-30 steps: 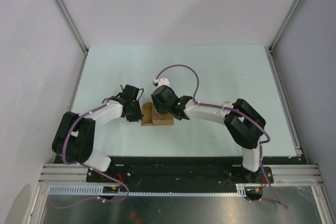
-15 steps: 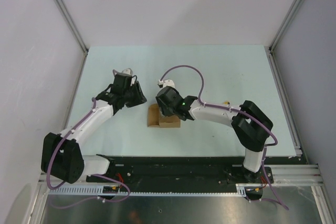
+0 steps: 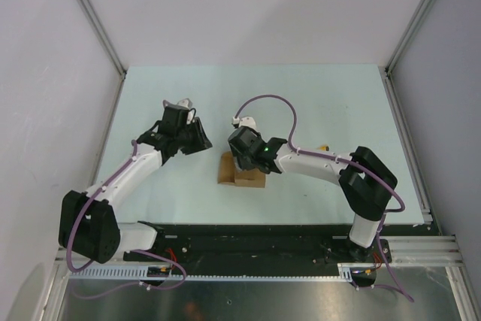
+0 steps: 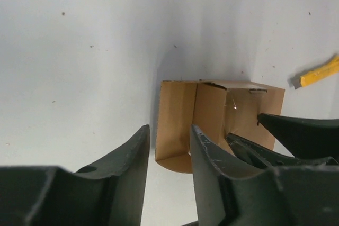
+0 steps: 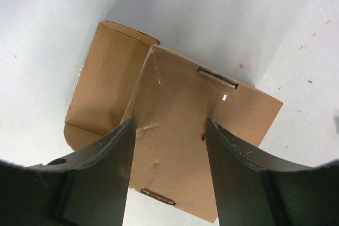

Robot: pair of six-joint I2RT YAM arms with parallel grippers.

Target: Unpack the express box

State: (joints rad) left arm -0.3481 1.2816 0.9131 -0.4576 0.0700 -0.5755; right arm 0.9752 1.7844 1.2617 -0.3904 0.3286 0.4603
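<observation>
Right end effector (image 5: 169,126) hangs released, jaws spread over the upper face of the brown box (image 5: 183,96), which sits on the table (image 3: 323,103) with one flap (image 5: 103,83) swung out, likely to pin it steady while the left end effector (image 4: 169,130), also released, hovers nearby.

Bright, even light; soft shadows

1. You have one small box (image 3: 228,170) of plain brown cardboard, lying near the middle of the table (image 3: 316,103).
2. Its broad face looks up at the right wrist camera; you can see clear tape and two small dark slots on it.
3. A second panel (image 5: 100,83) joins its left edge: a side or an opened flap, it is not clear.
</observation>
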